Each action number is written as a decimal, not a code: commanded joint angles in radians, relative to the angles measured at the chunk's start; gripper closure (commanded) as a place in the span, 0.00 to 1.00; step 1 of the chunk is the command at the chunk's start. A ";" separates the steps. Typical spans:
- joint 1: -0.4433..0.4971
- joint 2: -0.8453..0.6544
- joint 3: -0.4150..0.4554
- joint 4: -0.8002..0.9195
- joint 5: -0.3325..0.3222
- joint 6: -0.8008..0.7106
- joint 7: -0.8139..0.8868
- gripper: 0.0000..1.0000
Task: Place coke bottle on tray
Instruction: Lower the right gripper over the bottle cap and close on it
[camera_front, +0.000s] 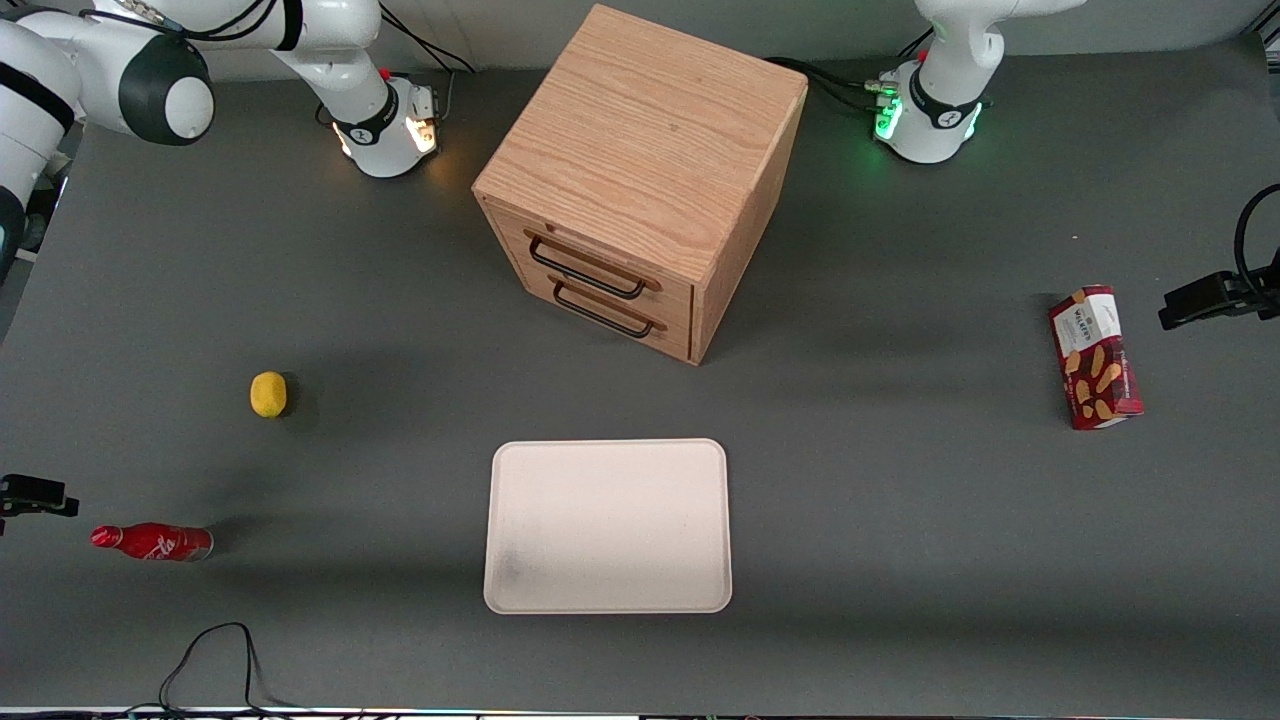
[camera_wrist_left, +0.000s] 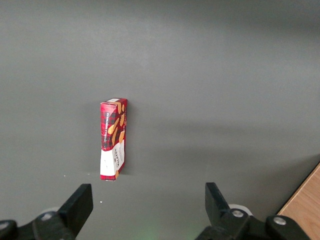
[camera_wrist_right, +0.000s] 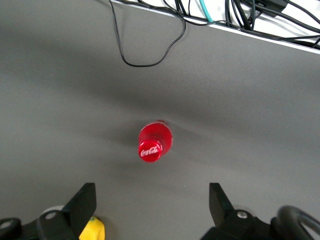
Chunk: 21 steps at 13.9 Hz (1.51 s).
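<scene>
1. Nothing of the task is done yet, as I read it: the coke bottle (camera_front: 155, 542) is on the tabletop (camera_front: 900, 500), low in the front frame at the working arm's end, and well apart from the tray (camera_front: 610, 525).
2. The tray sits low in the middle of the front frame, nearer to the camera than the wooden drawer cabinet (camera_front: 640, 180). It carries nothing.
3. On my wrist feed I look straight down on the bottle's red cap (camera_wrist_right: 150, 151), so I judge the bottle to be standing upright.
4. The hand (camera_wrist_right: 151, 210) hangs above the bottle with its fingers (camera_wrist_right: 82, 205) spread wide and nothing between them. It is clear of the bottle, not touching it.
5. A lemon (camera_front: 268, 393) lies near the bottle, farther from the front camera; it peeks in just beside one finger on the wrist feed. I judge it worth minding on the way down.
6. Everything is left to do: lower the hand around the bottle, close on it, lift, carry it toward the middle of the tabletop, and set it down on the tray.
7. The red snack box (camera_front: 1095, 357) lies toward the parked arm's end and plays no part.
</scene>
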 joint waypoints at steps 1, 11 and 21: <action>0.004 0.036 -0.002 -0.004 -0.018 0.055 -0.017 0.00; 0.033 0.079 -0.001 -0.059 -0.017 0.155 -0.015 0.00; 0.035 0.074 -0.001 -0.078 -0.052 0.171 -0.017 0.65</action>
